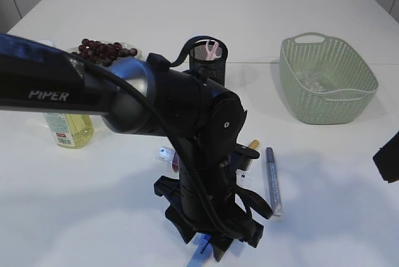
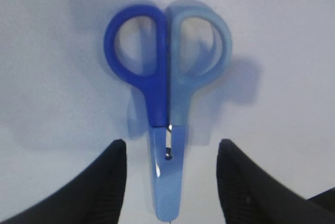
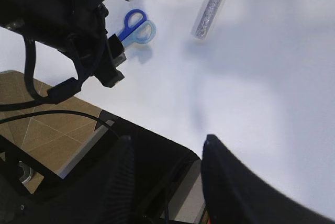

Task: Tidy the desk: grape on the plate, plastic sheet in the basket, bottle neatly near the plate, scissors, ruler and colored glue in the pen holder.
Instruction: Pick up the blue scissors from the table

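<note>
So, my left gripper [image 2: 170, 182] is spread wide right over the scissors [image 2: 166, 98], a finger on each side of the sheathed blade | scissors flat on the tabletop [image 2: 282, 35], long axis between my fingers, handles pointing away, tip toward me | right gripper [image 3: 165, 177] also spread, farther off, so left's nearer.

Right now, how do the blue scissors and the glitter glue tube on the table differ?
The scissors are two-tone blue with loop handles; the glue tube is a straight silvery stick. The scissors lie between the open fingers of the left claw; the glue tube lies apart, with no claw around it. The scissors are shorter and wider, the glue tube long and thin. Both lie flat on the white table, outside the pen holder.
</note>
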`<action>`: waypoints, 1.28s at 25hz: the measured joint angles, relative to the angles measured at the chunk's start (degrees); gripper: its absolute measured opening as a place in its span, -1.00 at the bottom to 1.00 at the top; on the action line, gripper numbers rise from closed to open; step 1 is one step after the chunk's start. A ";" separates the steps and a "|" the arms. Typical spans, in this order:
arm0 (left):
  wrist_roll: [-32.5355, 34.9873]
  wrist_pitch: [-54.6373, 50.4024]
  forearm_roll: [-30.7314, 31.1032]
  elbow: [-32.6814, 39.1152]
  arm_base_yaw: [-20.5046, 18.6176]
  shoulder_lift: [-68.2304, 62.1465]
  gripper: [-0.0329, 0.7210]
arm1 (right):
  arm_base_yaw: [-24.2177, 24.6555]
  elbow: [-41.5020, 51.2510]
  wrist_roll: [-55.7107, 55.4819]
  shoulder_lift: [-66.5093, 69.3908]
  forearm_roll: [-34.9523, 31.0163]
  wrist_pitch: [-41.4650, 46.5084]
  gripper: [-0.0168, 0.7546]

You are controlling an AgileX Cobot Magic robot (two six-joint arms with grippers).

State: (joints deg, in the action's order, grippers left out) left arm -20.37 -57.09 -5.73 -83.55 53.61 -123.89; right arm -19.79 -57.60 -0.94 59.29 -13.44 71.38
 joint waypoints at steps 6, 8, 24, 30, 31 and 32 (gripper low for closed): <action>-0.03 2.23 0.36 -0.12 0.00 -0.10 0.16 | 0.00 0.00 0.00 0.00 0.00 0.00 -0.05; -0.23 2.58 0.91 -0.12 0.00 -0.10 0.16 | 0.00 0.00 0.00 0.00 0.00 0.00 -0.05; -1.55 2.83 2.69 -0.12 0.00 -0.95 0.16 | 0.00 0.00 0.00 0.00 0.00 0.00 -0.05; -1.63 2.93 3.17 -0.12 0.00 -1.51 0.21 | 0.00 0.00 0.00 0.00 0.00 0.03 -0.05; -1.63 2.93 3.17 -0.12 0.00 -1.51 0.19 | 0.00 0.00 0.00 0.00 0.00 0.03 -0.05; -1.63 2.93 3.17 -0.12 0.00 -1.51 0.18 | 0.00 0.00 0.00 0.00 0.00 0.03 -0.05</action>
State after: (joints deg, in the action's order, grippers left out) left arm -22.00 -54.15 -2.56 -83.67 53.61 -125.40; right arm -19.79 -57.60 -0.94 59.29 -13.44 71.40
